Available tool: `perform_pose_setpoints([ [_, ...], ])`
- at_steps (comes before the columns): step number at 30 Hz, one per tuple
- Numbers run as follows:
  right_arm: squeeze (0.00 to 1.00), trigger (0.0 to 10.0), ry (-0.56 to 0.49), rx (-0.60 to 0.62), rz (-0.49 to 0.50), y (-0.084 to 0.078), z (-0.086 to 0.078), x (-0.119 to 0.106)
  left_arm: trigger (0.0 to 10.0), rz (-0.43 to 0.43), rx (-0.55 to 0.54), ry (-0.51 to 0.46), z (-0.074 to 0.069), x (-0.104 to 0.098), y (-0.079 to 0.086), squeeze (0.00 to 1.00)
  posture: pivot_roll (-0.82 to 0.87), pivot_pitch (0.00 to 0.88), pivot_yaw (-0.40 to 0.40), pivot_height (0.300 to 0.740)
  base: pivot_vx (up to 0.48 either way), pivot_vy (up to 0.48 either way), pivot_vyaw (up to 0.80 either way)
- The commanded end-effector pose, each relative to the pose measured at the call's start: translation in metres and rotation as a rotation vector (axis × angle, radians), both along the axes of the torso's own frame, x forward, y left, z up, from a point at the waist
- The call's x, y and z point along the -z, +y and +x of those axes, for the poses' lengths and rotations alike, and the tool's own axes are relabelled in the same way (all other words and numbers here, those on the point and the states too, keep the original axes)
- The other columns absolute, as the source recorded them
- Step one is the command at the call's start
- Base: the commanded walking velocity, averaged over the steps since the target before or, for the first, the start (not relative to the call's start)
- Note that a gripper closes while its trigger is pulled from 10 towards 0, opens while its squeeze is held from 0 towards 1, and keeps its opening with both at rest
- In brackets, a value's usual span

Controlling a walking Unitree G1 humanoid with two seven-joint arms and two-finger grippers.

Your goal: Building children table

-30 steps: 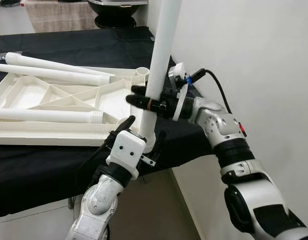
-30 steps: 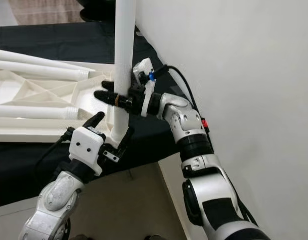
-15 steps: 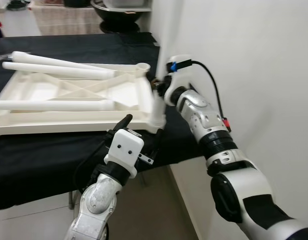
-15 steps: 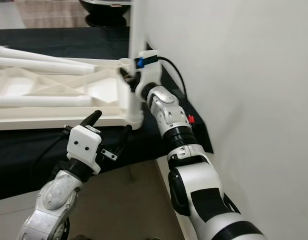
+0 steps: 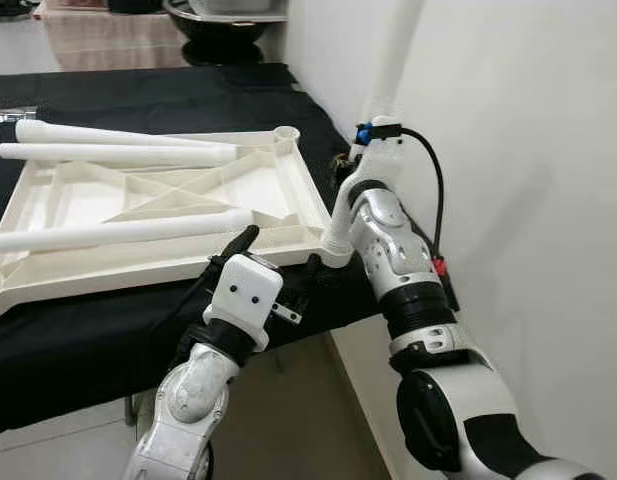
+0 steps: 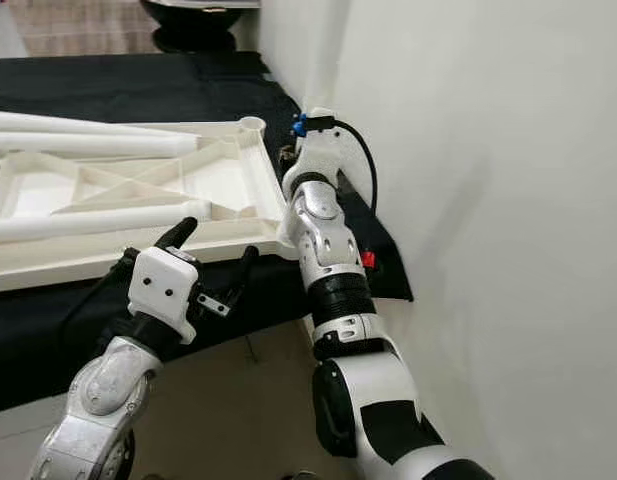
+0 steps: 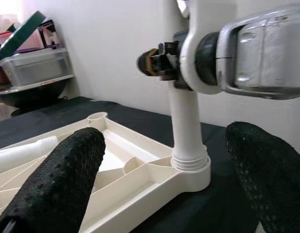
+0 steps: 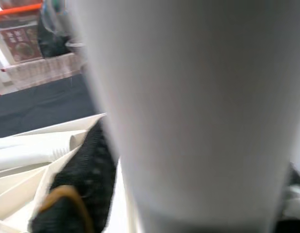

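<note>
Right gripper [image 7: 157,63] pinches upright table leg [image 7: 185,121] to seat it in tabletop [image 5: 168,200] corner socket; left gripper [image 7: 164,165] spread, flanking it.

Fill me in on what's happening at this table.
The robot is putting together a white plastic kids' table. The tabletop lies upside down on a black-covered surface. The right gripper is clamped on a leg standing upright in the near corner socket. The left gripper sits open by that corner, holding nothing. Three more legs lie loose across the tabletop.
</note>
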State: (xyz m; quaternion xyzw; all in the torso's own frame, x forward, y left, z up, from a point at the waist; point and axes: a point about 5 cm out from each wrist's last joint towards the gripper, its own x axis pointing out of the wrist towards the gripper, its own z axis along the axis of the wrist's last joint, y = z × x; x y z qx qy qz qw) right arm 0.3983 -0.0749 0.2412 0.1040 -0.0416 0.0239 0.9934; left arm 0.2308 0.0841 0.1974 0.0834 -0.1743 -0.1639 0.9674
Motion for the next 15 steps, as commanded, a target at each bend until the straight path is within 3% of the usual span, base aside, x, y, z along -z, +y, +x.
perform_pose_setpoints([
  [1,1.0,10.0,-0.034,-0.033,-0.028,0.005,0.0,-0.008,10.0,0.005,-0.002,0.008,0.0,0.003,-0.001,0.0,0.07,0.067,-0.128,0.74,0.0,0.0,0.0],
  [2,0.0,10.0,-0.037,-0.108,-0.015,0.008,-0.001,-0.01,10.0,0.005,-0.002,0.008,0.0,0.003,-0.001,0.0,0.07,0.066,-0.125,0.74,0.0,0.0,0.0],
  [3,0.0,10.0,-0.037,-0.108,-0.015,0.008,-0.001,-0.01,10.0,0.005,-0.002,0.008,0.0,0.003,-0.001,0.0,0.07,0.066,-0.125,0.74,0.0,0.0,0.0],
  [5,0.0,10.0,-0.022,-0.343,0.011,0.017,-0.001,-0.013,10.0,0.005,-0.003,0.007,0.0,0.003,-0.001,0.0,0.07,0.066,-0.123,0.74,0.0,0.0,0.0],
  [6,0.0,10.0,-0.022,-0.343,0.011,0.017,-0.001,-0.013,10.0,0.005,-0.003,0.007,0.0,0.003,-0.001,0.0,0.07,0.066,-0.123,0.74,0.0,0.0,0.0],
  [8,0.0,10.0,-0.011,-0.597,-0.005,0.02,-0.005,-0.013,10.0,0.006,-0.001,0.004,0.0,0.002,-0.001,0.0,0.07,0.063,-0.125,0.74,0.0,0.0,0.0],
  [9,0.0,10.0,-0.009,-0.675,-0.015,0.017,-0.006,-0.012,10.0,0.006,-0.001,0.003,0.0,0.002,-0.001,0.0,0.07,0.064,-0.123,0.74,0.0,0.0,0.0],
  [10,0.0,10.0,-0.009,-0.675,-0.015,0.017,-0.006,-0.012,10.0,0.006,-0.001,0.003,0.0,0.002,-0.001,0.0,0.07,0.064,-0.123,0.74,0.0,0.0,0.0],
  [12,0.0,10.0,-0.04,-0.858,-0.037,0.011,-0.012,-0.011,10.0,0.004,0.0,0.001,0.0,0.002,-0.001,0.0,0.08,0.064,-0.125,0.74,0.0,0.0,0.0],
  [13,0.0,10.0,-0.04,-0.858,-0.037,0.011,-0.012,-0.011,10.0,0.004,0.0,0.001,0.0,0.002,-0.001,0.0,0.08,0.064,-0.125,0.74,0.0,0.0,0.0],
  [15,0.0,10.0,-0.106,-1.092,-0.047,0.005,-0.027,-0.012,10.0,0.003,0.002,-0.001,0.0,0.001,-0.001,0.0,0.08,0.063,-0.125,0.74,0.0,0.0,0.0],
])
